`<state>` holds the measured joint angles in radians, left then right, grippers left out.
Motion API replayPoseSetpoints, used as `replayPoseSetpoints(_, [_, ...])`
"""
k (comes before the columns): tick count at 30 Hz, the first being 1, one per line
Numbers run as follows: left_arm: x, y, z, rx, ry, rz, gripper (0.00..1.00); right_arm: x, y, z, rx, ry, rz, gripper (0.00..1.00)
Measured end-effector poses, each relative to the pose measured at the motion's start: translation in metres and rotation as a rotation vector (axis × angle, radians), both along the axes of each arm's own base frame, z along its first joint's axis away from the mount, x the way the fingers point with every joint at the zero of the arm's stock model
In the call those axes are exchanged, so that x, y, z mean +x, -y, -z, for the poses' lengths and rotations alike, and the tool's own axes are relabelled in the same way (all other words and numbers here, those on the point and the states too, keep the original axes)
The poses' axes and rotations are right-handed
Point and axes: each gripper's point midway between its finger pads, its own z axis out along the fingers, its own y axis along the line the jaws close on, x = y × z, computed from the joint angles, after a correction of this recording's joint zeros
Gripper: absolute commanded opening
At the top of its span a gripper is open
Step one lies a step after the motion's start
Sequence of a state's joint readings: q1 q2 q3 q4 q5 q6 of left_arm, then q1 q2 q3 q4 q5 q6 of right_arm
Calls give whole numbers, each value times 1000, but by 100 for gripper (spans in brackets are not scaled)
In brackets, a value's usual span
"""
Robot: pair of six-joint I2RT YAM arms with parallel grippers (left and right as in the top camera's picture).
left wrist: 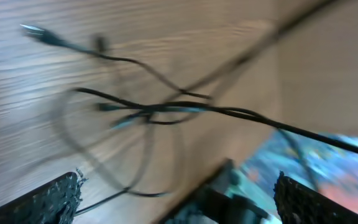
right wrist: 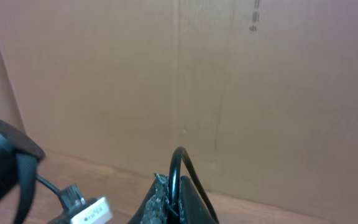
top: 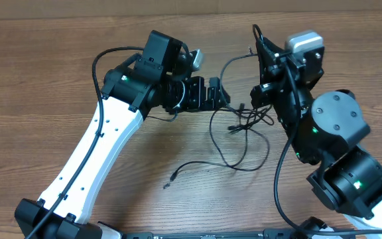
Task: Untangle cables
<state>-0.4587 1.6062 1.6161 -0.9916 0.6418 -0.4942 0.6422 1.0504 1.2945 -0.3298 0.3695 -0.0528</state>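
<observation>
The cables (top: 244, 126) lie as a loose knot of thin black cords on the middle of the table, somewhat nearer the far edge than the near one, between the two grippers. Where the strands run under the right arm (top: 323, 126) they are partly hidden, so the cords cannot be counted. One strand climbs from the knot toward the far edge and ends in a small arch above the right gripper (top: 258, 43). One loose end with a small plug trails toward the near edge. In the left wrist view the cables (left wrist: 166, 111) are smeared by blur: several strands cross at one spot, and a plug tip is just readable at upper left.

The right gripper (right wrist: 166, 190) is pressed together on a cable, which bows up out of the fingertips as a narrow, glossy loop. Only the tips of its rough, pebbled pads (right wrist: 158, 193) show, since the bottom of the view cuts off the rest. The left gripper (top: 219, 94) points at the knot from the left side. Its fingers (left wrist: 48, 199) stand spread wide at the lower corners of its own view, gripping nothing, with the cords lying beyond them.

The table (top: 58, 79) is brown with a wood grain. Behind its far edge stands a flat tan cardboard wall (right wrist: 260, 74) with a vertical seam. A dark rounded shape at the lower left of the right wrist view is too blurred and cropped to name.
</observation>
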Motion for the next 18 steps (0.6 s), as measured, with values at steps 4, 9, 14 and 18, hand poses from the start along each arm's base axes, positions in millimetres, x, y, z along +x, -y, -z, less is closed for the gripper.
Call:
replayPoseSetpoints(4, [-11,12,-13,-88,14,99,100,2,5,0,-1,0,33,4])
replayPoseSetpoints(9, [-29,19,-23,-166,44,239,100,6,17,1,-5,-3,89,4])
replayPoseSetpoints(14, [-45,24,-34,-248,109,379,100,12,34,5,-17,-18,147,4])
replayPoseSetpoints(18, [-46,28,-42,-291,160,425,100,12,37,12,-35,-41,158,4])
